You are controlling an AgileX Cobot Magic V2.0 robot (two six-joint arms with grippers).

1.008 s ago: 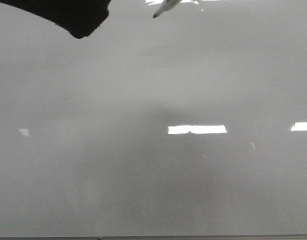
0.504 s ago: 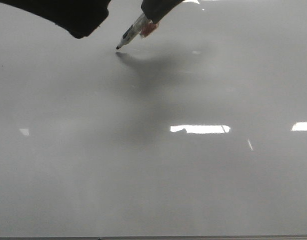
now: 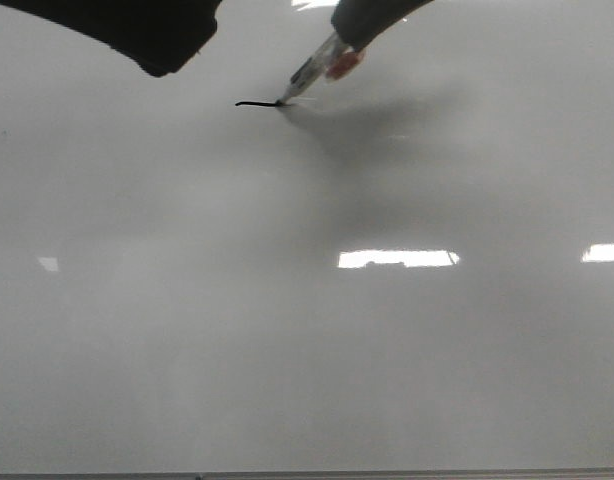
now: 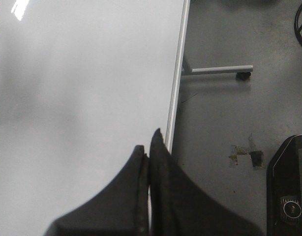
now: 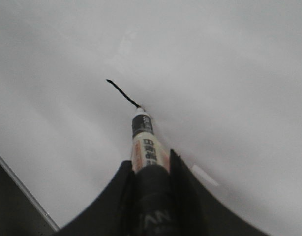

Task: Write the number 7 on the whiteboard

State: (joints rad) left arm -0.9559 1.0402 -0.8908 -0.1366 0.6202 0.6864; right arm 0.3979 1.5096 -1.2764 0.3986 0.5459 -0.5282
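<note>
Pressing its tip to the glossy pale grey whiteboard [image 3: 307, 340], a marker [image 3: 312, 70] slants down from the upper middle of the front view, its barrel clear and white with a reddish band near where the right gripper [image 3: 372, 15] clamps it. So far the number 7 [image 3: 257, 103] is only a short, thin black horizontal stroke in the upper centre of the frame, running left from the marker tip and touching it (no downstroke is visible). A soft grey shadow spreads on the board to the right of the tip, and bright rectangular glare patches sit lower right.

From the right wrist view, more detail appears: the two dark, smooth, tapering fingers [image 5: 124, 196] press on either side of the marker's [image 5: 143, 147] pale labelled body, which carries printed characters and a black collar before a white nib. Here the stroke [image 5: 122, 92] reads as a slightly curved black line ending at the nib.

The left wrist view shows the board's [image 4: 82, 88] thin metal edge, the speckled grey floor [image 4: 225, 128] beyond it and a wheeled stand leg [image 4: 217, 70]. The left gripper [image 4: 150, 147] has its matte black fingers closed together, holding nothing; in the front view it is a dark curved shape [image 3: 137, 30] at upper left, well apart from the stroke.
</note>
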